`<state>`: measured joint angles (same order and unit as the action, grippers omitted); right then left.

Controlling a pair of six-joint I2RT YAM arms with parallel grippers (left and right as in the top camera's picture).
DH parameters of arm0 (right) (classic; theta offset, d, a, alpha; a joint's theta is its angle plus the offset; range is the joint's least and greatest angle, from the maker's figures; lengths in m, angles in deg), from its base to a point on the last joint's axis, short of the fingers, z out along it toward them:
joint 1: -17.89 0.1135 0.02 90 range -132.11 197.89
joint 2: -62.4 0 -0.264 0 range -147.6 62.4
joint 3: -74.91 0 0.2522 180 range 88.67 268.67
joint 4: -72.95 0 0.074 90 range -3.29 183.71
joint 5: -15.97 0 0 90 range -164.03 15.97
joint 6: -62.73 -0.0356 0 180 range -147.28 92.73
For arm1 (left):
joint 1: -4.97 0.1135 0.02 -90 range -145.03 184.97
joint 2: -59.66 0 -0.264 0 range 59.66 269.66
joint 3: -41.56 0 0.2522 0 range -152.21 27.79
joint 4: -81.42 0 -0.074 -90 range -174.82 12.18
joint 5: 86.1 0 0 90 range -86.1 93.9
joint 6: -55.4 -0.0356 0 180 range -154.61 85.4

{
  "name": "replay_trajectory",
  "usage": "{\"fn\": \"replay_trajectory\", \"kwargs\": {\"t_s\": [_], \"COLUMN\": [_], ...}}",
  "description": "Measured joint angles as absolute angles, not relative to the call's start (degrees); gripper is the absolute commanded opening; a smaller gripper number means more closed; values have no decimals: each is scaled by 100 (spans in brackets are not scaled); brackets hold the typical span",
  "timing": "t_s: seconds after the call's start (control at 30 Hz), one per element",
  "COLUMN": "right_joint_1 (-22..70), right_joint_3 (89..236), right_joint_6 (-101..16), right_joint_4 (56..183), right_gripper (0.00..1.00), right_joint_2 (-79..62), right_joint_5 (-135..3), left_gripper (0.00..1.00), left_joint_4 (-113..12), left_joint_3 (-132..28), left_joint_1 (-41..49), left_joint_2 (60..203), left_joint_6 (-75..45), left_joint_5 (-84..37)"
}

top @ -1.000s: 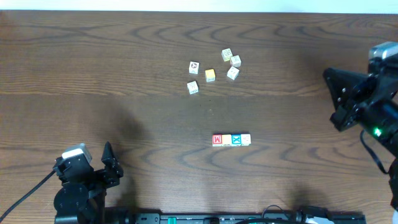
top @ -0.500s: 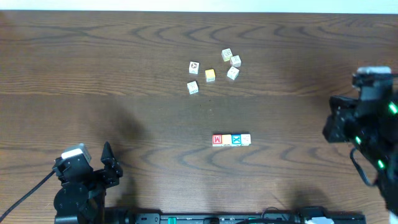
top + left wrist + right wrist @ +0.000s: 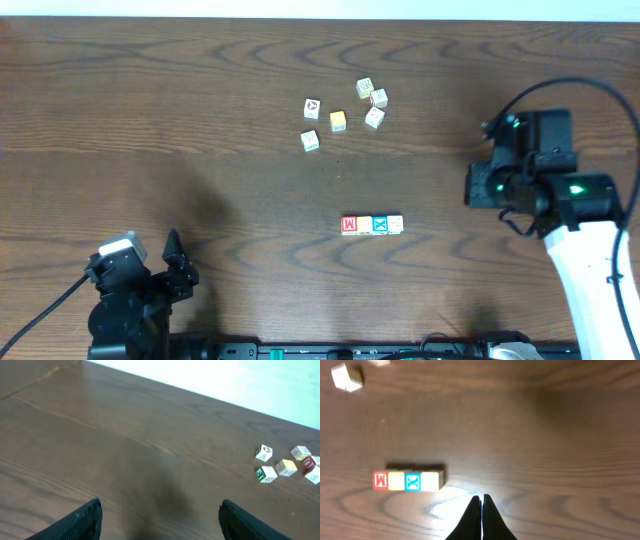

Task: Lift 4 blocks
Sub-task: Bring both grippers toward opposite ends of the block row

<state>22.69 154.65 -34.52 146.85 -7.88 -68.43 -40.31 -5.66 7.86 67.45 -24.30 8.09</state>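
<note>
Four blocks (image 3: 372, 225) lie touching in a row on the table (image 3: 200, 120). Right gripper (image 3: 481, 502), clenched and empty, hangs near them; left gripper (image 3: 160, 510) stands spread wide, empty.

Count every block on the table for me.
10. Four touch in a row: red block, yellow block, blue X block, whitish block. Six lie scattered beyond it: one pale yellow cube and five whitish cubes. None appears hidden.

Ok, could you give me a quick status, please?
Left hand open, idle. Right hand shut, empty, near the row of blocks. Row flat on the table. Path clear.
</note>
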Motion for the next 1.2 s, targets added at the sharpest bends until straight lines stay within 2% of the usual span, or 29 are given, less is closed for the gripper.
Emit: {"fn": "replay_trajectory", "kwargs": {"t_s": [0.27,0.83,1.2], "right_joint_1": [2267,2230,2230], "right_joint_3": [14284,12540,12226], "right_joint_6": [-3445,-3448,-3450], "right_joint_4": [13935,12867,11933], "right_gripper": [1,1,1], "right_joint_2": [-782,-760,-1061], "right_joint_5": [-5997,-5439,-5348], "left_gripper": [75,75,75], "left_joint_4": [-4047,-4980,-5380], "left_joint_3": [-362,-354,-352], "left_joint_1": [786,786,786], "left_joint_2": [7364,10437,11464], "left_joint_6": [-2388,-2388,-2388], "left_joint_5": [337,-557,-848]}}
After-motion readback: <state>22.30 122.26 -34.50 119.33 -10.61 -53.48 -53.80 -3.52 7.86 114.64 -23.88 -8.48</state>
